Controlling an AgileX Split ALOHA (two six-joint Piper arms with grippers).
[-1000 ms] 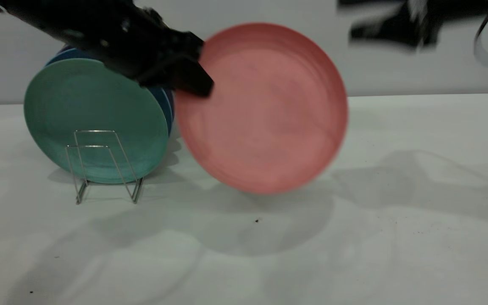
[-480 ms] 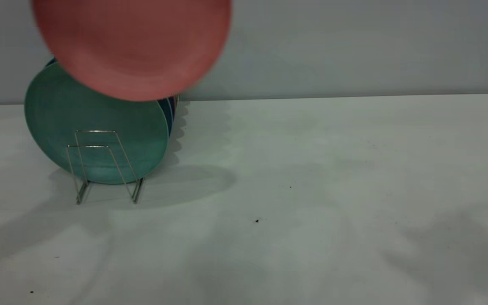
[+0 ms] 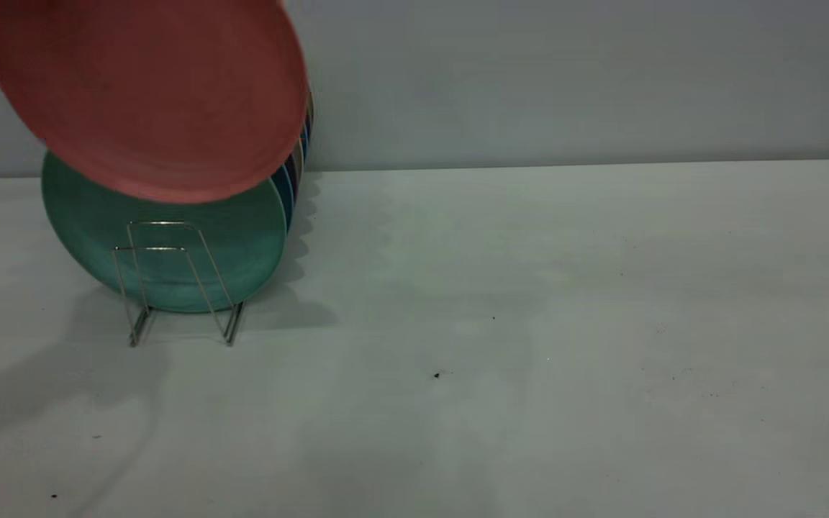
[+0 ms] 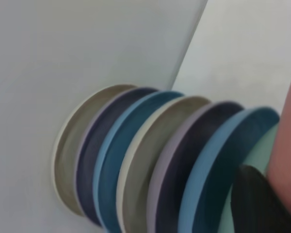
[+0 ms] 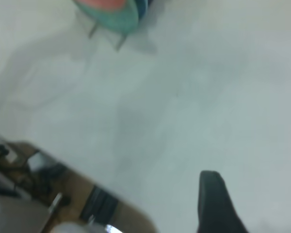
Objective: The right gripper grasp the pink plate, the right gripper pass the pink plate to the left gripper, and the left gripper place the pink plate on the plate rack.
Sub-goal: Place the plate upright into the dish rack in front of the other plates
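The pink plate [image 3: 148, 93] hangs tilted in the air at the upper left, overlapping the top of the mint-green plate [image 3: 170, 252] that stands in the plate rack [image 3: 170, 280]. My left gripper [image 4: 274, 194] is shut on the pink plate's rim [image 4: 290, 155]; one black finger [image 4: 254, 206] presses on it and the other is hidden behind the plate. In the exterior view only a dark scrap of that arm shows at the top left corner. My right gripper [image 5: 256, 206] is open and empty, high over the table and far from the rack [image 5: 106, 29].
Several plates, beige, dark navy and blue [image 4: 136, 160], stand in a row in the rack behind the green one. The white table [image 3: 529, 324] stretches to the right of the rack. A table edge with clutter beyond it [image 5: 48, 194] shows in the right wrist view.
The pink plate swung from the table's middle up and left over the rack, then dropped slightly lower and further left. The right gripper left the exterior view.
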